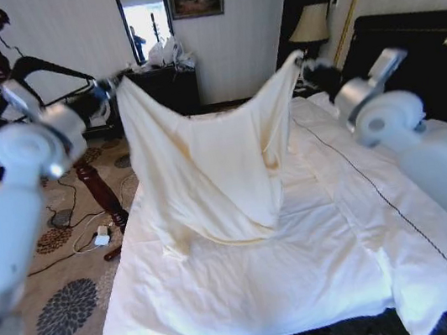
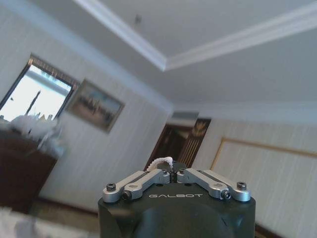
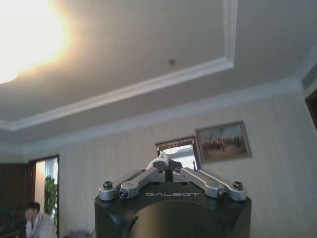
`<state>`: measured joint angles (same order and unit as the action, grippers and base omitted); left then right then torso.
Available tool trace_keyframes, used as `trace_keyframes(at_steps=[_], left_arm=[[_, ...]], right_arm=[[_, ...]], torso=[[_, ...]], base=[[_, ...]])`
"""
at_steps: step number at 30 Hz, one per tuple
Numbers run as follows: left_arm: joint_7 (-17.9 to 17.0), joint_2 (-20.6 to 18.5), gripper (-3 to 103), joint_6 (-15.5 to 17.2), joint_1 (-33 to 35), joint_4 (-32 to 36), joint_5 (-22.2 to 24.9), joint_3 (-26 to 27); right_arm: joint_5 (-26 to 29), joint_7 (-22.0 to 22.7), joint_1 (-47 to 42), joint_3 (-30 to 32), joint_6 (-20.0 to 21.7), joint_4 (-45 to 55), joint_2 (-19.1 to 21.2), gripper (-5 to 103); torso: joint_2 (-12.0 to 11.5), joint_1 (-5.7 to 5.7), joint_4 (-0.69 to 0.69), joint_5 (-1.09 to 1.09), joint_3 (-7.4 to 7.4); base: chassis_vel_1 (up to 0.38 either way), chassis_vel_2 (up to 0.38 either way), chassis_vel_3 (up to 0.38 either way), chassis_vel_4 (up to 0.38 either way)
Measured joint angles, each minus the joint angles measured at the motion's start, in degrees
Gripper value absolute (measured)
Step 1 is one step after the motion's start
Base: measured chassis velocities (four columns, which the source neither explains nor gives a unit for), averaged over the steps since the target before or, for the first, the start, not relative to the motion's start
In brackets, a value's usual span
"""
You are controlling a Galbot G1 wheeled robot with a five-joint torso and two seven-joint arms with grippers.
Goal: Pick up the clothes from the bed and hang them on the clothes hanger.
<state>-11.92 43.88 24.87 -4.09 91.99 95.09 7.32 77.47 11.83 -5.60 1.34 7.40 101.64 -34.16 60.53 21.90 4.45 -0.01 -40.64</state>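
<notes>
You had the clothes (image 1: 206,162) lifted and spread above the bed (image 1: 251,290).
Your left gripper (image 1: 113,87) was clenched on one top corner, your right gripper (image 1: 303,66) on the other; the hem trailed on the sheet toward the bed's left edge.

I had both arms raised and spread wide | left gripper (image 1: 109,88) up at my left, fingers pinched together on the clothes (image 1: 206,162) | right gripper (image 1: 310,69) up at my right, pinched likewise on them
</notes>
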Motion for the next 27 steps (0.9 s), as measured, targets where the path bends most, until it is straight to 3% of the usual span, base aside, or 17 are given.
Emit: trace_keyframes(at_steps=[2,8,15,18,19,21,22,23,25,27], left_arm=[[0.1,0.2,1,0.0,-3.2,-0.9,0.5,-0.2],[-0.3,-1.6,1,0.1,-4.0,1.2,1.4,0.6],[-3.4,-6.2,1,-0.7,4.4,12.8,2.7,4.0],[-5.2,-8.7,1,-1.6,10.3,18.7,3.8,8.3],[-5.7,-10.9,1,-1.7,14.1,22.5,5.6,12.4],[-5.5,-14.8,1,-1.8,19.6,26.7,8.1,18.5],[-5.5,-14.8,1,-1.8,19.6,26.7,8.1,18.5],[-4.7,-17.5,1,-1.8,22.2,28.8,9.4,22.1],[-4.3,-20.3,1,-1.5,24.3,30.7,11.3,26.5],[-5.3,-22.6,1,0.9,27.1,32.8,14.3,30.6]], right_arm=[[-0.2,-0.3,1.8,0.8,-0.5,-0.7,-0.1,1],[-0.3,-1.6,2.2,3.5,-0.9,0.2,1.4,1],[-2.4,-1.7,-6.1,9.8,0.6,7.1,6.3,1],[-1.7,-0.7,-9.9,13.8,1.6,11.4,8.1,1],[-0.1,-0.1,-10.5,15.7,2.0,14.3,9.0,1],[1.6,0.2,-9.4,16.9,2.3,17.6,9.7,1],[1.6,0.2,-9.4,16.9,2.3,17.6,9.7,1],[2.4,0.2,-8.2,17.2,2.8,18.9,9.9,1],[4.9,0.8,-6.3,17.9,4.9,21.1,11.1,1],[10.4,3.6,-5.3,18.6,11.7,23.5,13.6,1]], torso=[[0.0,0.00,0.01,0.04,0.00],[0.0,-0.02,0.00,0.01,0.01],[0.0,-0.02,0.02,0.02,0.01],[0.0,-0.02,0.05,0.04,0.02],[0.0,-0.02,0.04,0.03,0.02],[0.0,-0.04,0.02,-0.03,0.02],[0.0,-0.04,0.02,-0.03,0.02],[0.0,-0.04,-0.05,-0.04,0.02],[0.0,-0.04,-0.07,-0.01,0.03],[0.0,-0.05,0.01,0.00,0.05]], base=[[0.000,0.000,0.000,0.000],[0.000,0.000,0.000,0.000],[0.000,0.000,0.000,0.000],[0.000,0.000,0.000,0.000],[0.000,0.000,0.000,0.000],[0.000,0.000,0.000,0.000],[0.000,0.000,0.000,0.000],[0.000,0.000,0.000,0.000],[0.000,0.000,0.000,0.000],[0.000,0.000,0.000,0.000]])
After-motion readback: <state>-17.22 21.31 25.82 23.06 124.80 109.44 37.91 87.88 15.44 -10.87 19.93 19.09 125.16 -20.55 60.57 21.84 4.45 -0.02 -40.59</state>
